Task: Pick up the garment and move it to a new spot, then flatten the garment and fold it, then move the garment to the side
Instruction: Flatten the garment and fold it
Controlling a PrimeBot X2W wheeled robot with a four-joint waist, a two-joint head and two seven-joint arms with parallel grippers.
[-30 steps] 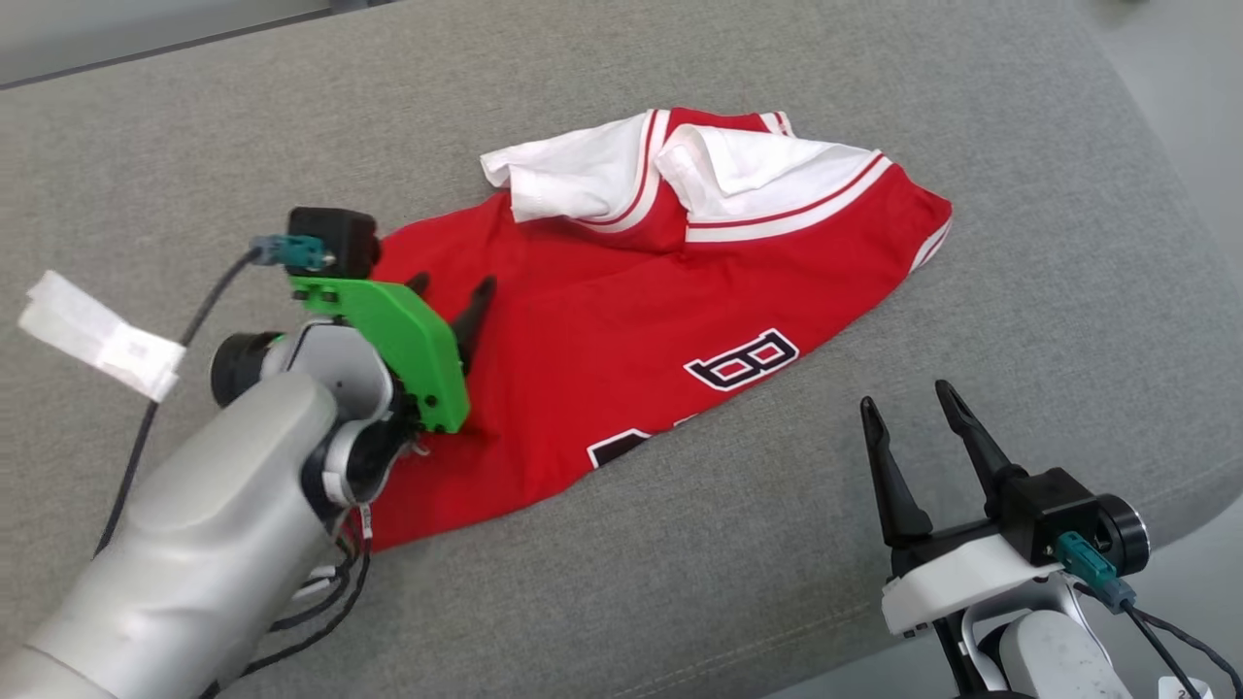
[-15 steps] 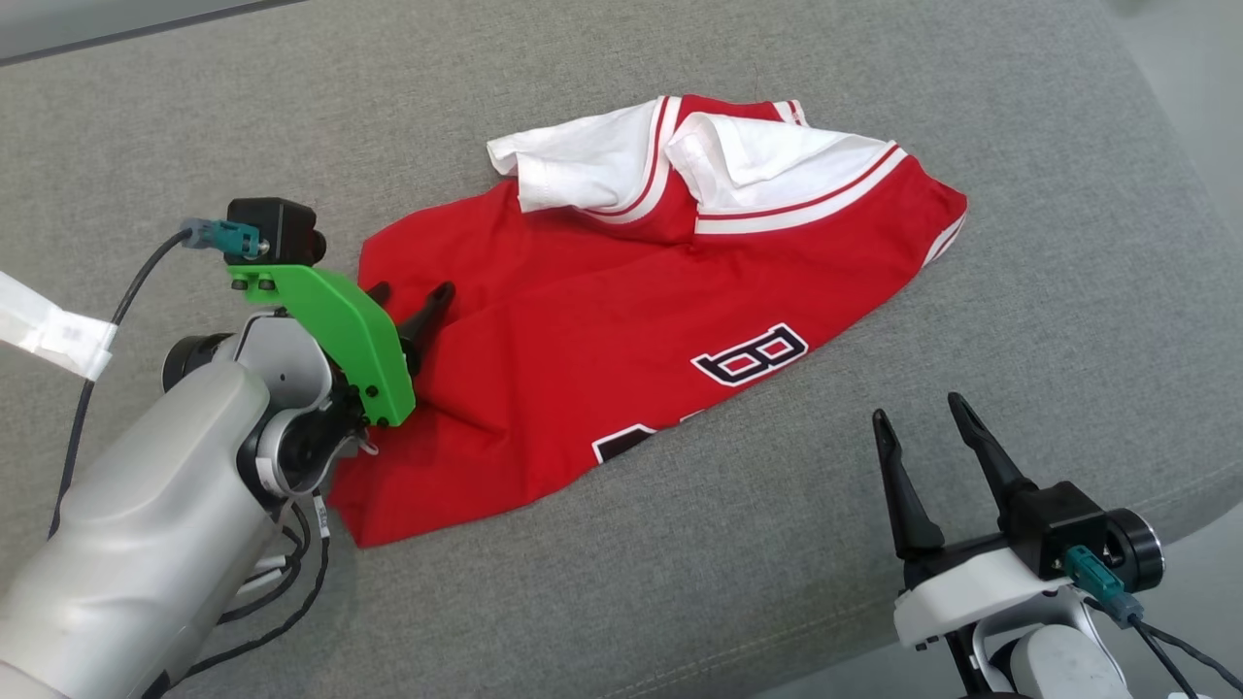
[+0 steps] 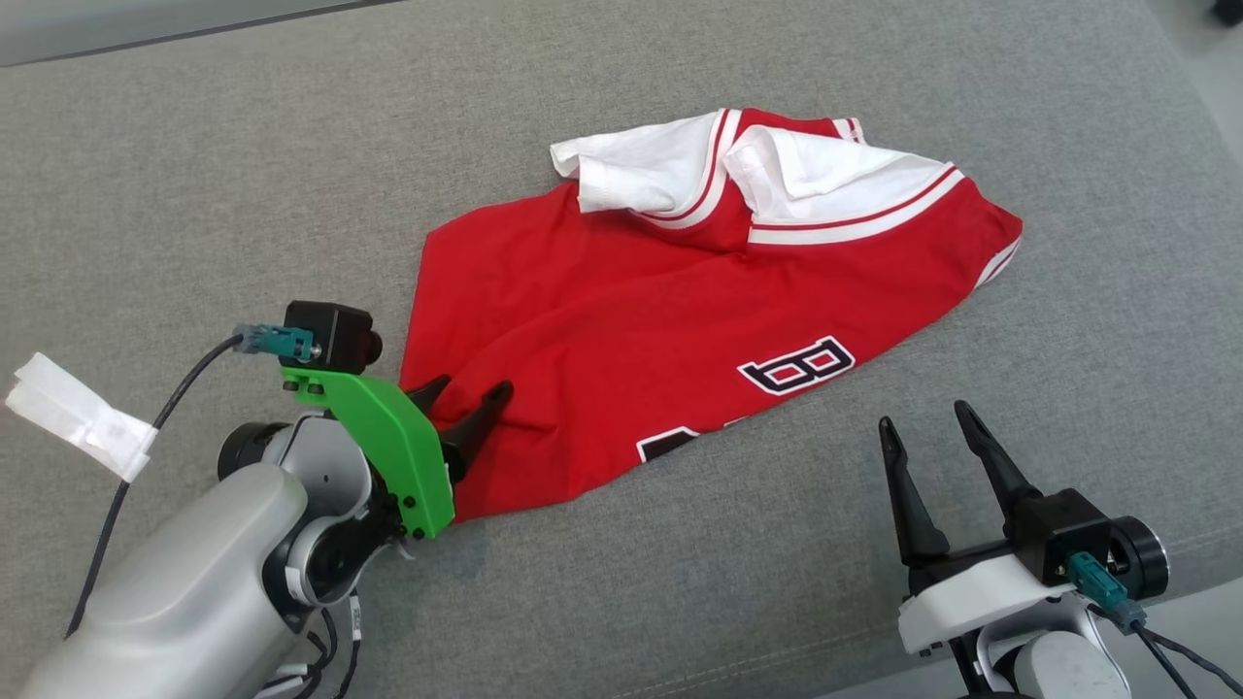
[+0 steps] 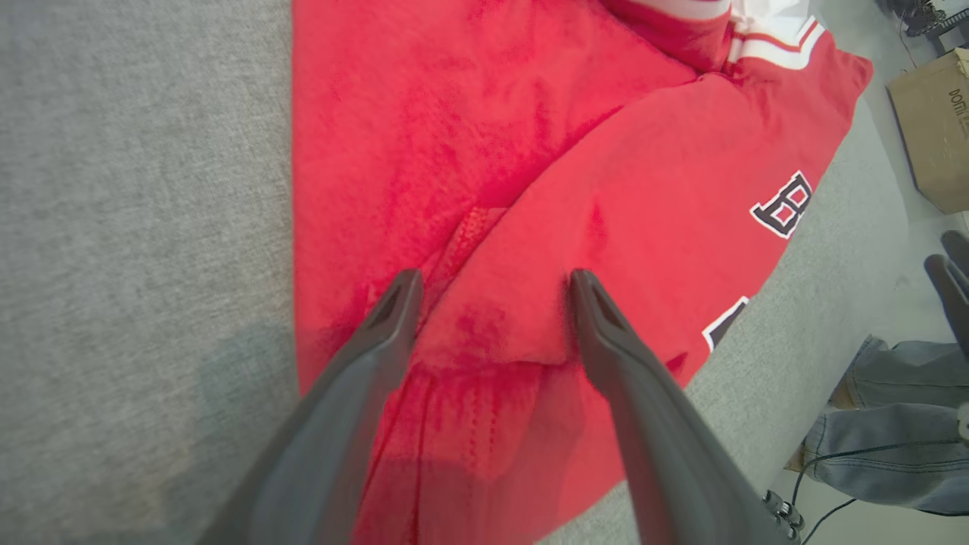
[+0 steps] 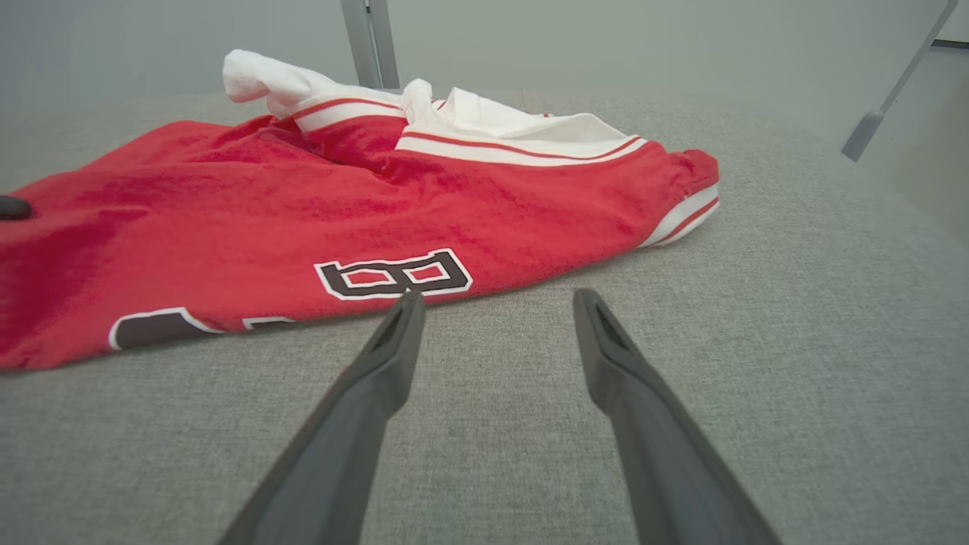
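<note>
A red garment with white sleeves and dark lettering lies crumpled on the grey cushioned surface. My left gripper is open over the garment's near left corner, its two fingers straddling a raised fold of red cloth. My right gripper is open at the lower right, above bare grey fabric just short of the garment's near edge, with nothing between its fingers.
A white paper tag hangs on the left arm's cable. The surface's right edge drops to the floor, where a cardboard box stands. A person's denim-clad legs are beside the surface.
The head camera has shifted. My left gripper has drawn back from the garment's left side to its near left corner, and stayed open. The right gripper has kept its place.
</note>
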